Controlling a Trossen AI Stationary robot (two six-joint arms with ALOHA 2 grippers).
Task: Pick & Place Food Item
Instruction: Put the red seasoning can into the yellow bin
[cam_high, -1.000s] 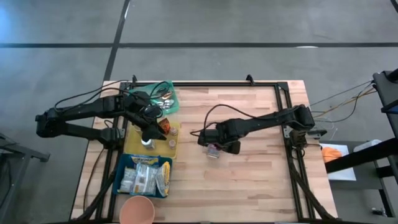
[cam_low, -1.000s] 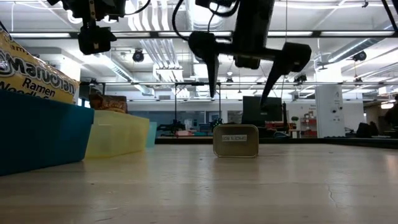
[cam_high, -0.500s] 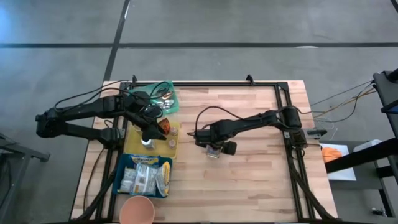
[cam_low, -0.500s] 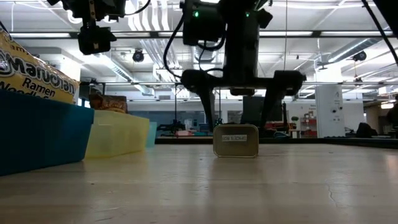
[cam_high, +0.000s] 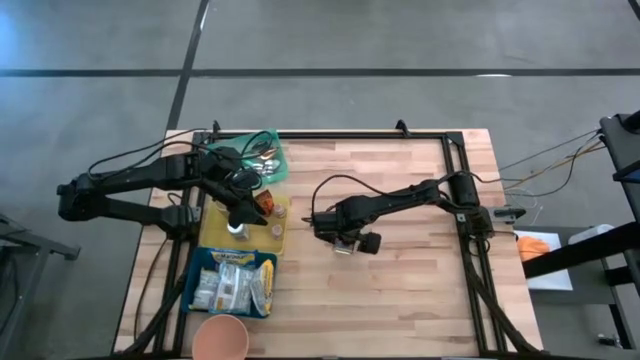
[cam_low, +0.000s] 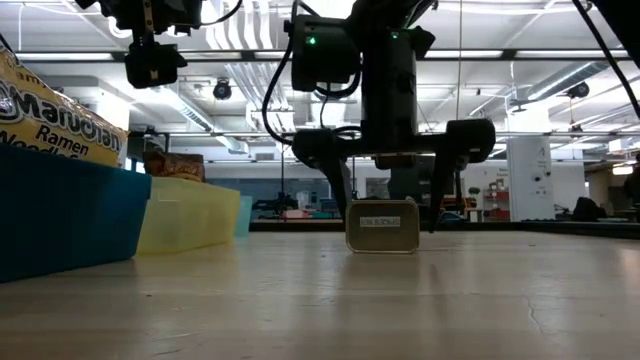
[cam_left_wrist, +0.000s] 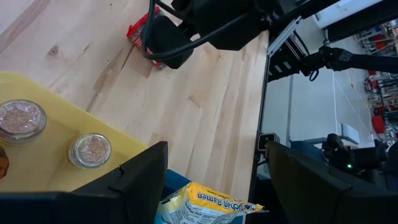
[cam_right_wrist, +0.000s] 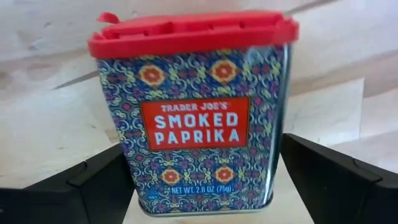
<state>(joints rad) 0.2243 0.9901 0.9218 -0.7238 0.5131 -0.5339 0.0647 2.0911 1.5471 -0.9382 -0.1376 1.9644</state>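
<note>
A smoked paprika tin (cam_right_wrist: 196, 118) with a red lid lies flat on the wooden table (cam_high: 420, 290) near its middle, label up; the low view shows the tin (cam_low: 381, 226) resting on its broad side. My right gripper (cam_low: 390, 222) points down over it, open, one finger (cam_low: 343, 195) on each side of the tin with a gap to it. My left gripper (cam_left_wrist: 217, 180) hangs open above the yellow tray (cam_high: 213, 228) at the table's left, with nothing between its fingers.
The yellow tray holds small spice jars (cam_left_wrist: 90, 149). A blue bin (cam_high: 235, 283) of ramen packets sits nearer, a green bin (cam_high: 262, 160) farther back, and a pink cup (cam_high: 220, 338) at the near left edge. Black frame rails (cam_high: 470, 240) run along the table's sides.
My right gripper has come down over the paprika tin, turning slightly; its fingers, earlier above the tin, now reach down on both sides of it. The tin has stayed put.
</note>
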